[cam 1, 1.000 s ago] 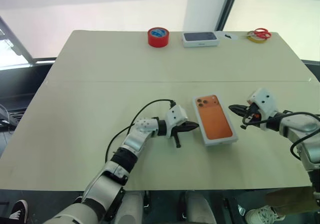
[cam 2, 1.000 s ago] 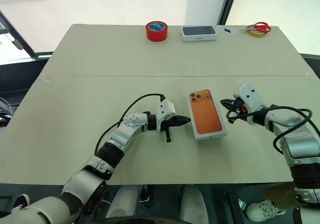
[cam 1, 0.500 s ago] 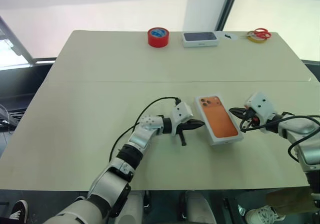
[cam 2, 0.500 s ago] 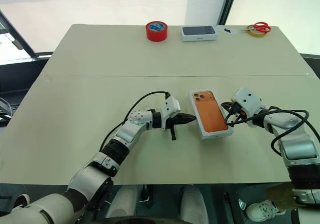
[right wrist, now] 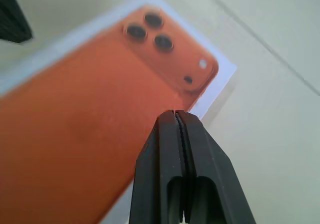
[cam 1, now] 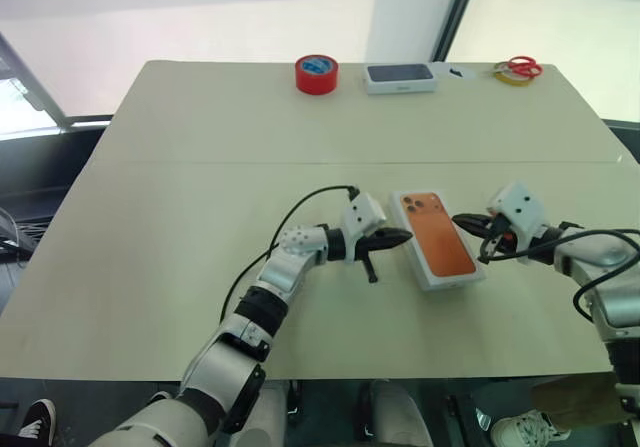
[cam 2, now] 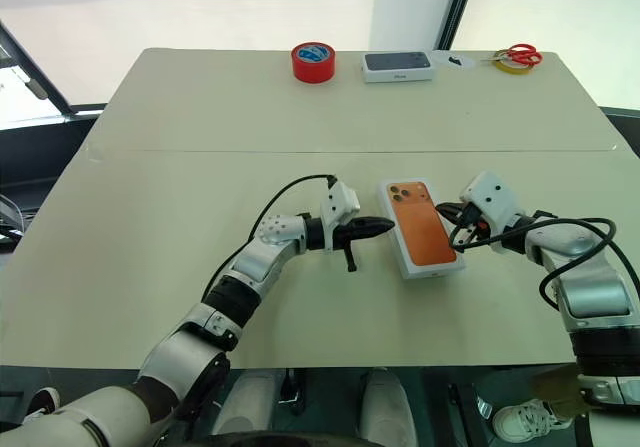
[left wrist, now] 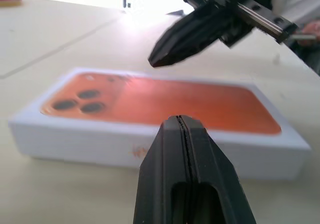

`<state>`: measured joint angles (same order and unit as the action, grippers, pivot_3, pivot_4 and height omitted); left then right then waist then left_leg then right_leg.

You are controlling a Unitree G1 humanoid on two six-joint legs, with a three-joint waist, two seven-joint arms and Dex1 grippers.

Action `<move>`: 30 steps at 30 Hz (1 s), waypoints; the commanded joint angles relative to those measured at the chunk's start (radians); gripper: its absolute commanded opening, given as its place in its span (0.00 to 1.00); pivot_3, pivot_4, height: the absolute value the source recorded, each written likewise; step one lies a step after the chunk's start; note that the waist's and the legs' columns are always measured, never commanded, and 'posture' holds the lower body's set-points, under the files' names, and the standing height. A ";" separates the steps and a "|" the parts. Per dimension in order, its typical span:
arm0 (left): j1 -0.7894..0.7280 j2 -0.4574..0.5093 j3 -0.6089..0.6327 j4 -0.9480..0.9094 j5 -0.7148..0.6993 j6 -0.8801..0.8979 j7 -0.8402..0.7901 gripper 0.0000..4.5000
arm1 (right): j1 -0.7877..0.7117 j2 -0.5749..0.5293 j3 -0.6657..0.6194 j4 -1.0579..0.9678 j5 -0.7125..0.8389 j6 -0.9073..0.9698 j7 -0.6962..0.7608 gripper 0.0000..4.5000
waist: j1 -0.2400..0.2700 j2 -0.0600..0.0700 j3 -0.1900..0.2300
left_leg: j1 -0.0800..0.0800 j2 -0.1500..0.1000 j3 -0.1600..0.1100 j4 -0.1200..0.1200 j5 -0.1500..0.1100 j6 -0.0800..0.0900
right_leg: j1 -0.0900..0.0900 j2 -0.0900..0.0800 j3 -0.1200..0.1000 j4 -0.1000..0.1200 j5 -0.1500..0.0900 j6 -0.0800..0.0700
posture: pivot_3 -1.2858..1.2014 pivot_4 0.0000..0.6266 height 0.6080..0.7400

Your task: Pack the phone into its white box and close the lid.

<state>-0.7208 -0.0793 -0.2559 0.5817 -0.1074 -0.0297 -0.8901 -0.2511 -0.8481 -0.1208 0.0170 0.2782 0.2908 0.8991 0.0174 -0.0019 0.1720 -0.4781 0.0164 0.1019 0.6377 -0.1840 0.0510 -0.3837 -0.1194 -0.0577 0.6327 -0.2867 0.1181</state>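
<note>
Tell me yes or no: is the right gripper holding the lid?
No. The right gripper is shut with nothing between its fingers, hovering over the lid.

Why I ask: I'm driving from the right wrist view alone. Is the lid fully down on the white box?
Observer: Yes. From the left wrist view, the lid sits level, and its side wall meets the table with no gap.
Operator: Where is the left gripper?
Observer: The left gripper, fingers shut, points at the lid's left long side. I cannot tell whether it touches.
Operator: Anything else nearby?
Observer: Only far off: a red tape roll, a white phone box, and red scissors with a yellow tape roll at the far edge.
</note>
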 commanded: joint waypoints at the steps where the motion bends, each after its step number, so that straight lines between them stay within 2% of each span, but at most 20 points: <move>1: -0.067 -0.043 0.003 0.048 0.020 -0.038 0.062 0.00 | 0.042 -0.029 0.000 -0.072 0.005 -0.015 0.055 0.01 | 0.001 0.000 0.000 | 0.000 0.000 0.000 0.001 0.000 0.001 | 0.001 0.000 0.000 0.000 0.000 0.000 | 0.52 0.24 1.00; 7: -0.101 -0.015 -0.129 0.237 0.196 -0.012 0.092 0.00 | 0.113 -0.050 0.075 -0.092 -0.111 -0.078 0.052 0.01 | -0.005 0.001 -0.001 | 0.001 0.000 0.000 0.007 -0.004 0.005 | 0.003 0.000 -0.001 0.000 0.000 0.000 | 0.52 0.24 1.00; 11: -0.091 -0.004 -0.086 0.216 0.109 0.133 -0.029 0.00 | 0.090 -0.034 0.048 -0.098 -0.029 0.055 0.079 0.01 | -0.005 -0.001 -0.005 | 0.004 0.000 -0.002 0.008 -0.006 0.003 | 0.005 0.000 -0.002 -0.001 -0.002 -0.003 | 0.52 0.24 1.00; 14: -0.084 0.034 -0.017 0.131 0.049 0.100 -0.052 0.19 | 0.063 -0.012 0.004 -0.098 0.028 0.089 0.071 0.19 | -0.005 -0.001 -0.005 | 0.006 0.000 -0.003 0.008 -0.006 0.003 | 0.008 -0.002 -0.002 -0.002 -0.002 -0.004 | 0.52 0.24 1.00; 16: -0.060 0.082 0.023 0.038 0.006 0.103 -0.081 0.41 | 0.052 0.001 -0.036 -0.100 0.072 0.092 0.075 0.43 | -0.007 0.000 -0.005 | 0.005 0.000 -0.003 0.007 -0.006 0.003 | 0.008 -0.003 -0.001 -0.002 -0.002 -0.004 | 0.52 0.24 1.00; 21: 0.063 0.295 0.105 -0.244 -0.062 0.167 -0.143 0.98 | 0.096 -0.010 -0.166 -0.119 0.172 0.055 0.136 1.00 | -0.011 0.003 -0.003 | 0.003 0.000 -0.002 0.005 -0.004 0.003 | 0.006 -0.003 -0.001 -0.001 0.000 0.000 | 0.52 0.24 1.00; 24: 0.143 0.421 0.174 -0.386 -0.117 0.252 -0.152 0.99 | 0.158 -0.032 -0.258 -0.128 0.214 0.029 0.191 1.00 | -0.004 0.003 -0.003 | 0.003 0.000 -0.002 0.004 -0.005 0.002 | 0.007 -0.003 -0.001 -0.001 0.000 0.000 | 0.52 0.24 1.00; 26: 0.183 0.475 0.195 -0.447 -0.137 0.280 -0.154 0.99 | 0.184 -0.040 -0.282 -0.120 0.178 -0.048 0.200 1.00 | -0.004 0.003 -0.003 | 0.004 0.000 -0.002 0.005 -0.005 0.002 | 0.008 -0.003 -0.001 -0.002 0.000 -0.001 | 0.52 0.24 1.00; 30: 0.303 0.622 0.323 -0.575 -0.224 0.351 -0.172 0.99 | 0.224 -0.058 -0.317 -0.066 0.174 -0.092 0.232 1.00 | -0.010 0.003 -0.003 | 0.006 -0.001 -0.002 0.005 -0.006 0.002 | 0.007 -0.004 0.000 -0.002 -0.002 -0.004 | 0.52 0.24 1.00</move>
<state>-0.4255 0.5166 0.0083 0.0691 -0.2840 0.3031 -1.0497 -0.0306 -0.8896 -0.3970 -0.0563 0.4418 0.2214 1.1211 0.0070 0.0015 0.1689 -0.4715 0.0155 0.1004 0.6421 -0.1904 0.0532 -0.3771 -0.1237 -0.0576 0.6303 -0.2887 0.1140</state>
